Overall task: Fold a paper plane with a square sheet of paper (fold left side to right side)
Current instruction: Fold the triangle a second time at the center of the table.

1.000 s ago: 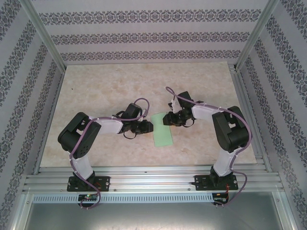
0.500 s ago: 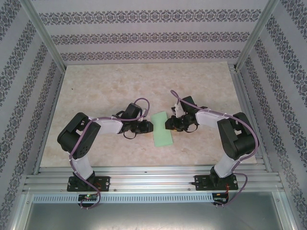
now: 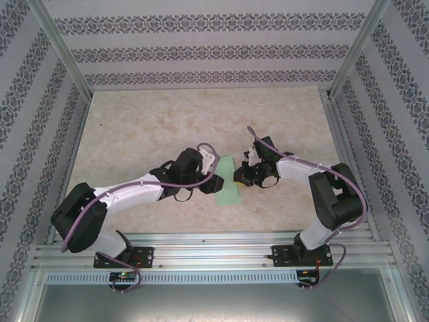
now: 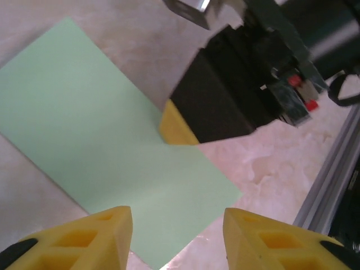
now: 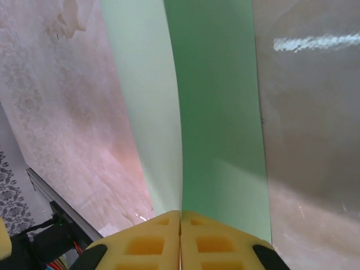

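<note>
The sheet (image 3: 226, 184) lies mid-desk (image 3: 134, 127) between the two grippers: the left gripper (image 3: 213, 180) just beside its left edge, the right gripper's (image 3: 236, 178) jaws on its right edge.

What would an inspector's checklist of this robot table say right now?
Surface: pale marbled table, flat.
Job's things: green paper sheet, a narrow rectangle lying between the two arms.
Clutter: nothing seen.
Tools: left tool open, above the sheet; right tool shut, tips at the sheet's right edge.
Cables: purple cables looped along both arms.
Surroundings: patterned walls; metal frame rails at the near edge.
</note>
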{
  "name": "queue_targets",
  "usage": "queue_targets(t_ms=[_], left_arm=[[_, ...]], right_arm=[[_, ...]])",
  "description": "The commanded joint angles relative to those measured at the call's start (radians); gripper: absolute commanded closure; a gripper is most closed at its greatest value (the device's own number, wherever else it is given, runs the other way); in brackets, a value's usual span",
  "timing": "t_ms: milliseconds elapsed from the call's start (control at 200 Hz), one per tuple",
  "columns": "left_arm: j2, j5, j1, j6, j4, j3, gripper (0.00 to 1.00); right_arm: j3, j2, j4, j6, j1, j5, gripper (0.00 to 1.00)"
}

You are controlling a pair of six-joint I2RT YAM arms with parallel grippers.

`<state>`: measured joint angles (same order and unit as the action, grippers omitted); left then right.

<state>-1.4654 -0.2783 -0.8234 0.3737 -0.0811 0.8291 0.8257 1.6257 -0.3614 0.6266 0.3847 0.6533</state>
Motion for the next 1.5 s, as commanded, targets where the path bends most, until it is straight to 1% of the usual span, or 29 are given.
queue_targets(t_ms=[0, 125, 300, 430, 540, 749, 929, 1044, 1229, 1409, 1494], left_arm=[[0.006, 0.099, -0.08, -0.101, -0.065, 0.019, 0.5], [-0.048, 0.174, -0.158, -0.091, -0.079, 0.059, 0.44], [-0.145, 0.239, -0.214, -0.084, -0.098, 0.117, 0.4], [-0.204, 0.302, -0.25, -0.087, -0.136, 0.178, 0.38], [-0.241, 0.359, -0.274, -0.09, -0.161, 0.216, 0.36], [-0.286, 0.416, -0.308, -0.097, -0.189, 0.261, 0.33], [-0.309, 0.45, -0.325, -0.098, -0.209, 0.278, 0.35], [-0.31, 0.446, -0.324, -0.098, -0.209, 0.276, 0.42], [-0.293, 0.438, -0.324, -0.112, -0.22, 0.272, 0.68], [-0.262, 0.42, -0.319, -0.125, -0.229, 0.256, 0.84], [-0.25, 0.382, -0.307, -0.122, -0.219, 0.243, 0.91]], right_arm=[[0.043, -0.038, -0.08, 0.05, 0.013, 0.007, 0.93], [0.058, -0.049, -0.137, 0.041, 0.013, -0.018, 0.93], [0.058, -0.038, -0.145, 0.047, 0.015, -0.016, 0.93], [0.062, -0.035, -0.149, 0.047, 0.016, -0.023, 0.92], [0.062, -0.033, -0.149, 0.053, 0.016, -0.024, 0.92], [0.059, -0.027, -0.14, 0.069, 0.016, -0.024, 0.92], [0.058, -0.026, -0.134, 0.081, 0.016, -0.024, 0.93], [0.058, -0.023, -0.134, 0.083, 0.016, -0.025, 0.92], [0.059, -0.018, -0.141, 0.077, 0.014, -0.035, 0.92], [0.059, -0.012, -0.14, 0.07, 0.015, -0.043, 0.89], [0.064, -0.013, -0.137, 0.065, 0.015, -0.041, 0.86]])
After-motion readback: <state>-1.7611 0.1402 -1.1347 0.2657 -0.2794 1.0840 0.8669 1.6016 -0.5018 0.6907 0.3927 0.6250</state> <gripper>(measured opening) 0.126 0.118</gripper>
